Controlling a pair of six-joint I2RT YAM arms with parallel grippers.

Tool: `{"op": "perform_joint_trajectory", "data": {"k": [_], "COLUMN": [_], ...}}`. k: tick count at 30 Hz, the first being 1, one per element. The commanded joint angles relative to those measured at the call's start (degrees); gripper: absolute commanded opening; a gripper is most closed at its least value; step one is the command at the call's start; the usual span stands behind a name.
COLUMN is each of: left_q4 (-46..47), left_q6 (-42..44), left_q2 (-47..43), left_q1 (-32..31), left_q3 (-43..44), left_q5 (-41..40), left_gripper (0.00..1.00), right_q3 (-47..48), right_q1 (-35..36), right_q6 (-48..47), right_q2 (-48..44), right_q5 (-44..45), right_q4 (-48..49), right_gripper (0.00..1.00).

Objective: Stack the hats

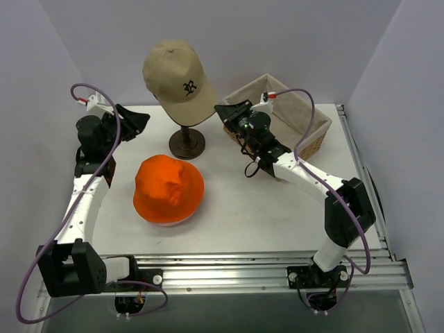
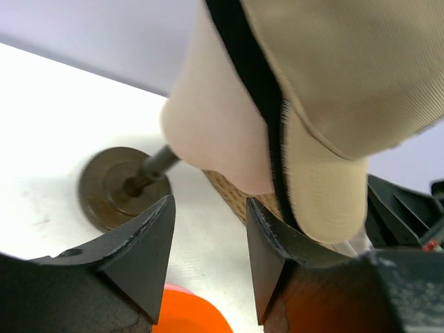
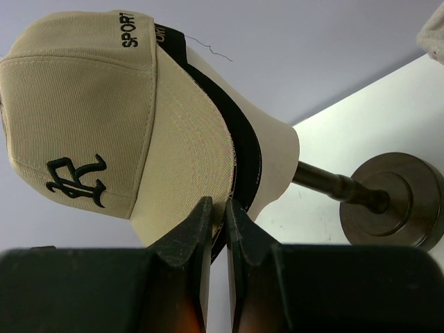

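Left claw (image 1: pixel 143 121) hangs open near the far left corner of the bench (image 1: pixel 277 215), nothing in it. The orange bucket hat (image 1: pixel 168 189) sits mid-bench, a bit left of centre, with a pale pink hat (image 2: pixel 177 286) peeking out underneath. The tan cap (image 1: pixel 173 76) is over a black cap (image 3: pixel 244 142) on the mannequin head (image 3: pixel 274 156) by the far edge, the right claw (image 3: pixel 216 208) is pinched shut on the tan cap's brim, and the wicker basket (image 1: pixel 312 132) is in the far right corner.

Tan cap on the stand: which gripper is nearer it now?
Right. The right gripper has its jaws closed on the tan cap at its brim edge. The left gripper sits open on the other side, lower, near the stand, not touching the cap.
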Motion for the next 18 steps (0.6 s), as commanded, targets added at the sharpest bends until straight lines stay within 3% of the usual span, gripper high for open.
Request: {"op": "perform_joint_trajectory", "data": {"k": [1,6,13,18], "left_q4": [-2.55,-5.27,-5.54,-4.13], "left_q6": [0.86,1.91,5.96,6.83], "left_q2": [-1.74,3.26,15.12,22.69], "left_q1": [3.72,8.30,8.65,8.74], "left_q3": [3.68,15.98,35.23,44.37], "left_q5": [-3.10,0.42,7.71,12.54], "left_gripper": [0.55,0.56,0.57,0.58], "right_q3": [-0.42,-0.34,-1.13,-2.10], "right_q1": [0.90,0.72,0.02,-1.21], "right_q6": [-0.96,-2.18,-4.56,-8.76], "right_q2": [-3.11,-4.33,-6.88,-10.31], "right_q5": [-0.98,-0.81,0.07,-0.63], "right_q4": [2.22,1.00,-2.43,-6.29], "right_gripper": [0.06,0.22,0.42,0.43]}}
